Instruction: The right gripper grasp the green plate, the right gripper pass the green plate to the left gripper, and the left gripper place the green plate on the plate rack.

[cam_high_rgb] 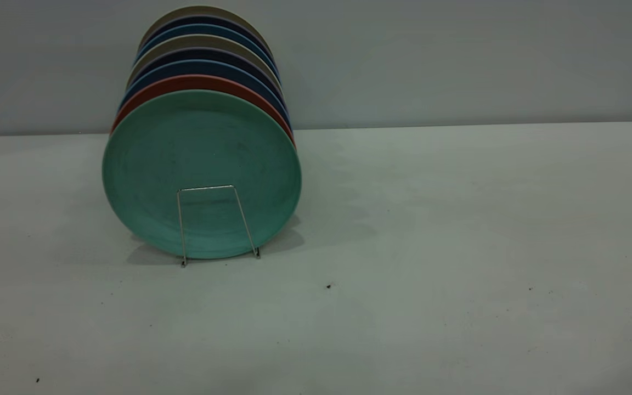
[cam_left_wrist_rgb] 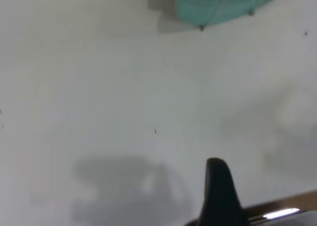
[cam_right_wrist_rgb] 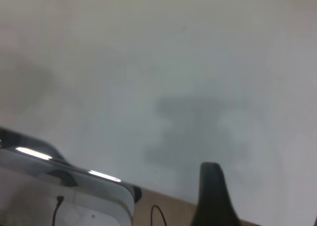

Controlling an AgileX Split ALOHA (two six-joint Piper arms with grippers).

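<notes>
The green plate (cam_high_rgb: 201, 173) stands upright at the front of the plate rack (cam_high_rgb: 214, 225), just before the red plate (cam_high_rgb: 206, 85) and the dark blue plates (cam_high_rgb: 206, 68), on the worktop (cam_high_rgb: 431, 247). Of the left pincer (cam_left_wrist_rgb: 218, 194) and the right pincer (cam_right_wrist_rgb: 212, 196), both well apart from the rack, only one dark finger shows each, so I cannot tell whether they are apart or together.

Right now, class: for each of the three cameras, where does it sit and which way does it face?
Exterior view: above the table, looking down at the green plate at the front of a row of plates on the rack; no arm shows.
Left wrist view: on the left arm, looking down across the table; one dark finger shows.
Right wrist view: on the right arm, over bare table; one dark finger shows.
Shared: exterior and left wrist views both show the green plate.
</notes>
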